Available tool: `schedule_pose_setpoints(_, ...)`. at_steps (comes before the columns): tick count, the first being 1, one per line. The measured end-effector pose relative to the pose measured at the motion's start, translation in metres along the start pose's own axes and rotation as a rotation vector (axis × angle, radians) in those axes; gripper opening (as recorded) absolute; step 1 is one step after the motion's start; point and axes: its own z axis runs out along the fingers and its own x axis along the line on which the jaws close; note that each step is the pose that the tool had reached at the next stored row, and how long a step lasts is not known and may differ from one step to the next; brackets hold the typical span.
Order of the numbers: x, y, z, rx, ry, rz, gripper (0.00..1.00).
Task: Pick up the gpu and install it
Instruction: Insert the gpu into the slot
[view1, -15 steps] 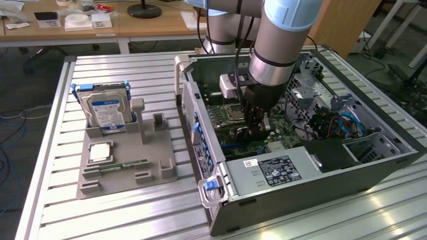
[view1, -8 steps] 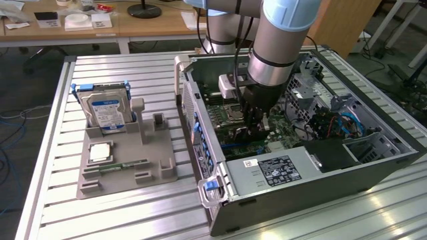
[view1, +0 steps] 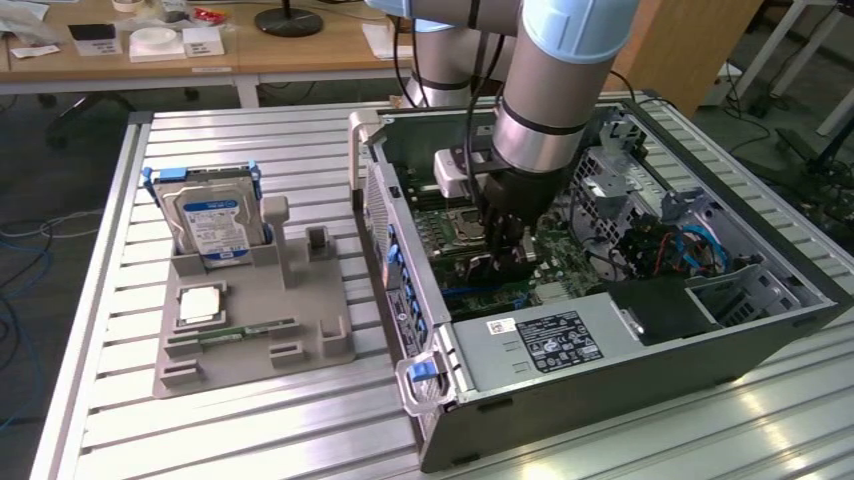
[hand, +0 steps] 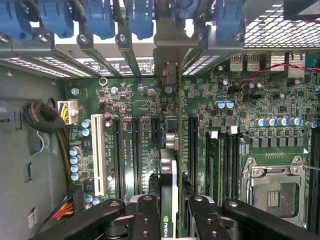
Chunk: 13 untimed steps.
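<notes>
gripper (view1: 505, 262): we see it down inside the open PC case (view1: 747, 340), over the motherboard (hand: 125, 125); fingers (hand: 147, 220) closed on the gpu, one each side of the card.
gpu (hand: 169, 180): held edge-on betw the fingers, standing upright over the mobo; its thin edge runs from the gripper toward the case's rear slot brackets (hand: 100, 30), in line w/ the long black slots (hand: 136, 155).
gpu vs mobo: we can't tell if the card edge is touching a slot or just above it.
gpu vs CPU socket (hand: 272, 187): card sits beside the RAM slots (hand: 225, 160), socket further off on the same side.
case surroundings: parts holder (view1: 254, 330) stands outside the case, on the exterior view's left, w/ the hard drive (view1: 214, 225) upright in it, well apart from the gripper.
arm (view1: 561, 80): comes down into the case from above.
</notes>
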Motion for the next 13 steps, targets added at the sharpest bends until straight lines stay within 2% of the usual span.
schedule_pose_setpoints(7,-0.0017,0.0007,0.0012,0.0001,-0.0001,0.000,0.27)
schedule_pose_setpoints(13,-0.0020,0.0021,0.0060,0.0001,-0.0001,0.000,0.27)
